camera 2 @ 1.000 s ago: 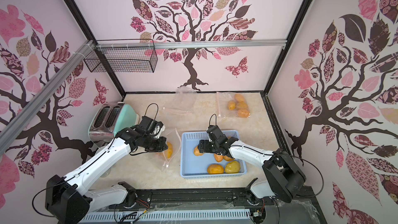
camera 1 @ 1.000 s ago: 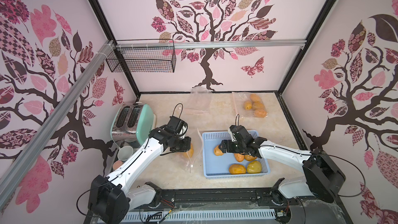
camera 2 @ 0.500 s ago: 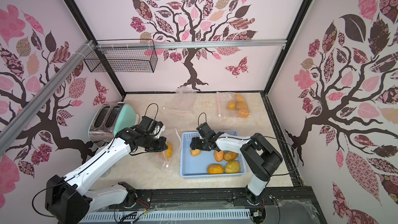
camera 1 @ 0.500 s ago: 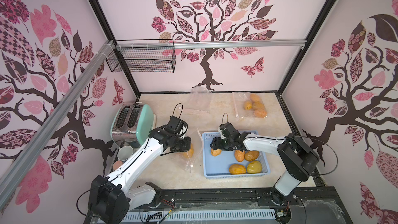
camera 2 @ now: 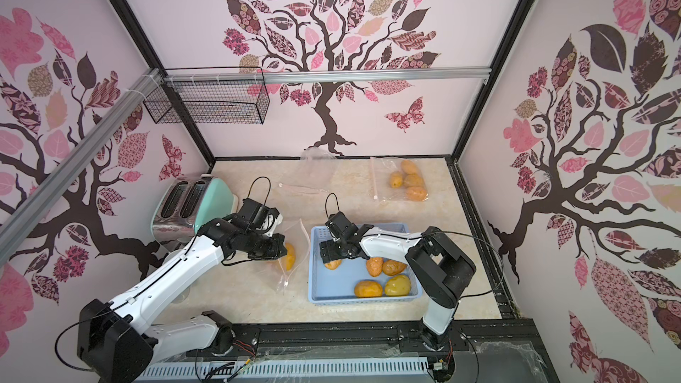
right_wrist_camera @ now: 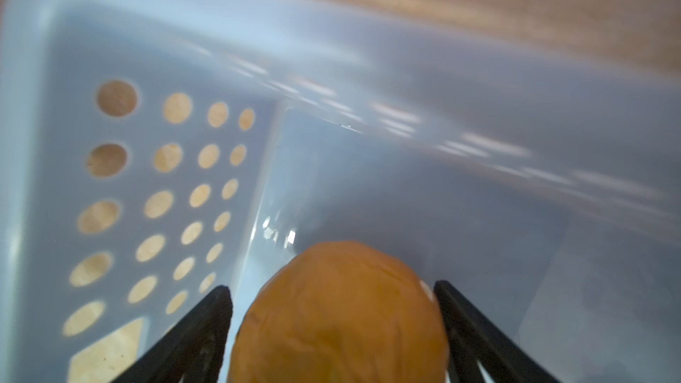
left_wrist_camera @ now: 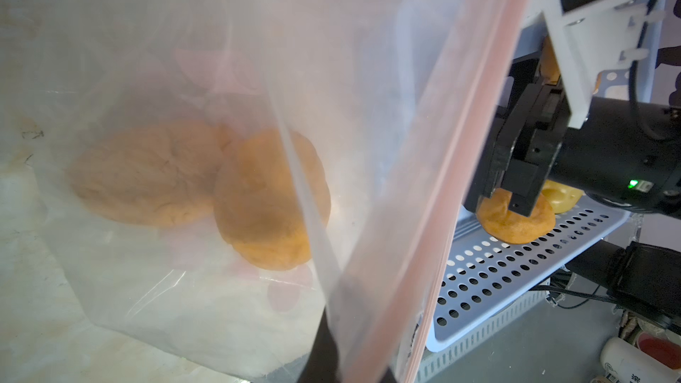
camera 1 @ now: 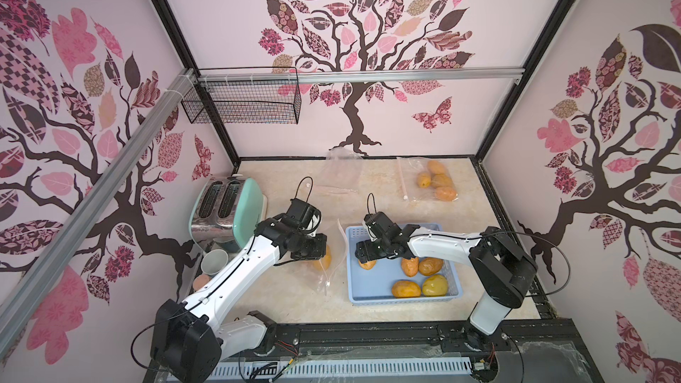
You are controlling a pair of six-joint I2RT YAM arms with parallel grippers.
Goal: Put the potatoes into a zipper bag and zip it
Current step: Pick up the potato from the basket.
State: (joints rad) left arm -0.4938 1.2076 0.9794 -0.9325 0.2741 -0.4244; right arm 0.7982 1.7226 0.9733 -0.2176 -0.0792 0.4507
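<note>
Beige marbled tabletop (camera 1: pixel 294 307) in a booth papered with pink-leafed trees. Landmark on it: the blue basket (camera 1: pixel 405 300).

In both top views: right gripper (camera 1: pixel 363 254) down inside the basket, at the wall nearest the left arm, spread over one orange potato (camera 1: pixel 367 264) directly beneath. Four more potatoes loose toward the basket's opposite side, one of them yellow-green. Just outside that same wall, the zipper bag (camera 1: pixel 331 278), its upper edge pinched in the left gripper (camera 1: pixel 313 248), fingers pressed together.

Left wrist view: through the clear film of the bag (left_wrist_camera: pixel 221 68), two potatoes (left_wrist_camera: pixel 147 175) already inside. Pink zipper strip (left_wrist_camera: pixel 460 178) on the side toward the basket (left_wrist_camera: pixel 497 281). Beyond it, the right gripper (left_wrist_camera: pixel 505 200) astride the potato (left_wrist_camera: pixel 516 222).

Right wrist view, blurred: potato (right_wrist_camera: pixel 339 311) between two black fingers (right_wrist_camera: pixel 199 326), a sliver of gap on one side, contact or nearly so on the other. Not clamped, by the look. Long axis apparently along the fingers, so the squeeze across the narrow way. Lifted off the basket floor or not: cannot tell.

Likely next: close, lift, carry over the near wall to the bag. Right arm by far the nearer, left occupied with the bag.
</note>
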